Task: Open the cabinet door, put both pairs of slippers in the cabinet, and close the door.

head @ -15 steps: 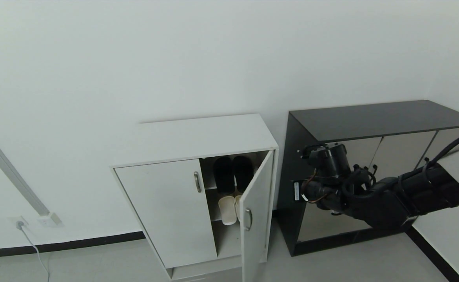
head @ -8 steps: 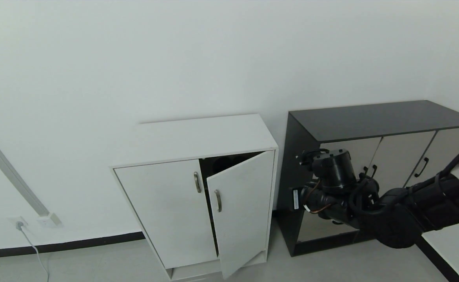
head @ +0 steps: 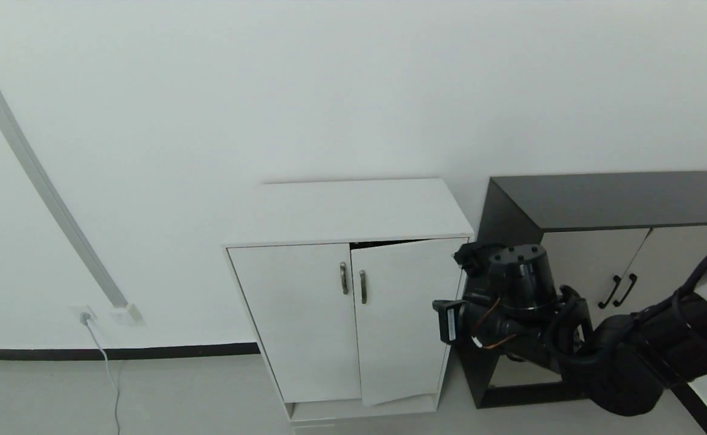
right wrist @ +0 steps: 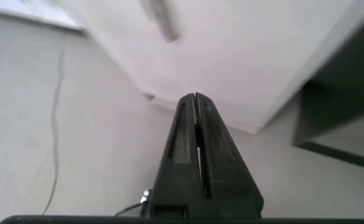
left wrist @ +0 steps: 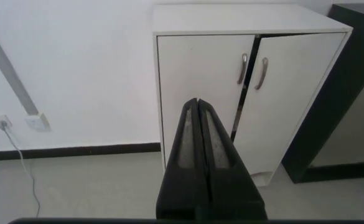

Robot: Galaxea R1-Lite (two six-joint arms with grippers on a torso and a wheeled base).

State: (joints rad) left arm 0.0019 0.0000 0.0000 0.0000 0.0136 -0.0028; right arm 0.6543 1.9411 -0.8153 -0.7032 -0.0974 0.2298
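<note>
The white cabinet (head: 353,211) stands against the wall. Its left door (head: 296,320) is closed and its right door (head: 404,320) is a crack ajar, with a dark slit along its top edge. The slippers are hidden behind the doors. My right arm's wrist (head: 510,296) hangs just right of the cabinet's right side. In the right wrist view my right gripper (right wrist: 196,99) is shut on nothing and points at the lower part of the white door (right wrist: 244,62), below its handle (right wrist: 160,18). My left gripper (left wrist: 197,106) is shut and empty, some way back from the cabinet (left wrist: 200,68).
A black sideboard (head: 613,199) stands close on the white cabinet's right. A wall socket with a cable (head: 84,315) and a slanted cable duct (head: 39,175) are on the wall to the left. Bare grey floor (head: 148,399) lies in front.
The right door has swung from wide open to almost closed, hiding the black and white slippers. The right arm moved closer to the cabinet. The head camera has shifted.
</note>
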